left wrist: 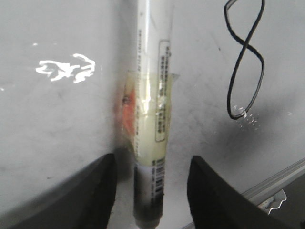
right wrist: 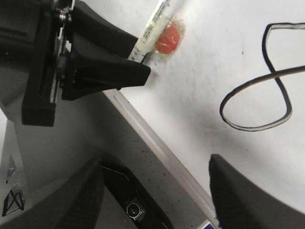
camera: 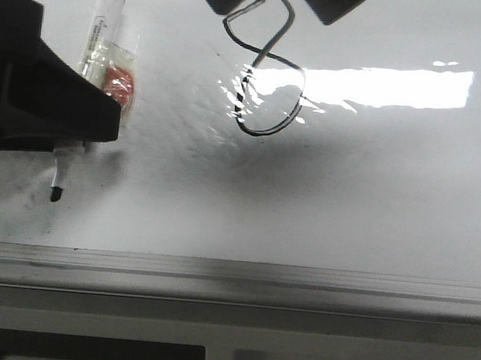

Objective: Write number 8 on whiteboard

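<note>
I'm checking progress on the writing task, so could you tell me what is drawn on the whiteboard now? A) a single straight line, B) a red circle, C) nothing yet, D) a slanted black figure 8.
D: a thin black number 8, slanted, already stands on the whiteboard.

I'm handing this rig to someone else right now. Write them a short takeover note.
Left tool: open, fingers on either side of the marker without gripping it. The marker lies on the whiteboard, tip towards the near rail, with yellowish tape and an orange-red patch around its middle.
Right tool: open and empty, over the board's near edge.
Done: the number 8 is drawn in black at the board's centre, slanted, its upper loop not quite closed.
Left: probably only to back both arms away; the marker's cap is not in view.
</note>
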Tool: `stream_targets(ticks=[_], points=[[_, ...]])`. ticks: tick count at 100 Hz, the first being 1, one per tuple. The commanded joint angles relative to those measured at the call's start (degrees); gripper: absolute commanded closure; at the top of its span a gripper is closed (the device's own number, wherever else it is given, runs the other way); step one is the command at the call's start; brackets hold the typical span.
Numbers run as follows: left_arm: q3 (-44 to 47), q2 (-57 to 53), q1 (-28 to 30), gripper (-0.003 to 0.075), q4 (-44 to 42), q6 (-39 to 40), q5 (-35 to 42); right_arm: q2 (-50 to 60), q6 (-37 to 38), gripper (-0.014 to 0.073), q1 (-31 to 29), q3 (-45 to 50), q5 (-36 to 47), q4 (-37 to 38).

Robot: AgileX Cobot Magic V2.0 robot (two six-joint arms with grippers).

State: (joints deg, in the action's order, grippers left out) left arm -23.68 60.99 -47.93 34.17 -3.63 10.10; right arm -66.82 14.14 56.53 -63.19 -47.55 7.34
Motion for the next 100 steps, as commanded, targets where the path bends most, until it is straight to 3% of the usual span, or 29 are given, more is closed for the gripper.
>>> stream_targets(ticks=[1,8,15,30,38,53,79,100], points=[[-1.43,-0.34,0.46,0.0346,0.29,0.24,4.10,1.47,-0.06,0.0178,0.09,-1.52,2.39,0.60],[-1.43,-0.73,0.46,0.0346,0.29,0.24,4.10,1.52,-0.06,0.0197,0.09,-1.52,2.39,0.60],[-1.43,-1.57,0.46,0.0346,0.29,0.24,4.10,2.09,-0.06,0.0281,0.09,-1.52,2.39,1.09],[-1.43,-5.47,0.46,0.0360,0.29,0.14,3.76,6.43,-0.06,0.0659,0.09,-0.29,4.91,2.48],[-0.89,-8.40,0.46,0.0437,0.29,0.14,3.51,9.89,-0.01,0.0657,0.09,1.78,8.07,3.87],[1.73,-16.56,0.46,0.0745,-2.96,0.03,4.44,17.90,-0.01,0.0657,0.09,8.93,16.37,8.56],[7.75,-32.90,0.46,0.0741,-15.60,0.03,5.60,36.19,-0.01,0.0657,0.09,26.57,29.83,12.04],[12.62,-43.45,0.46,0.0741,-16.29,0.03,3.20,51.43,-0.13,0.0657,0.09,37.87,30.81,12.25]])
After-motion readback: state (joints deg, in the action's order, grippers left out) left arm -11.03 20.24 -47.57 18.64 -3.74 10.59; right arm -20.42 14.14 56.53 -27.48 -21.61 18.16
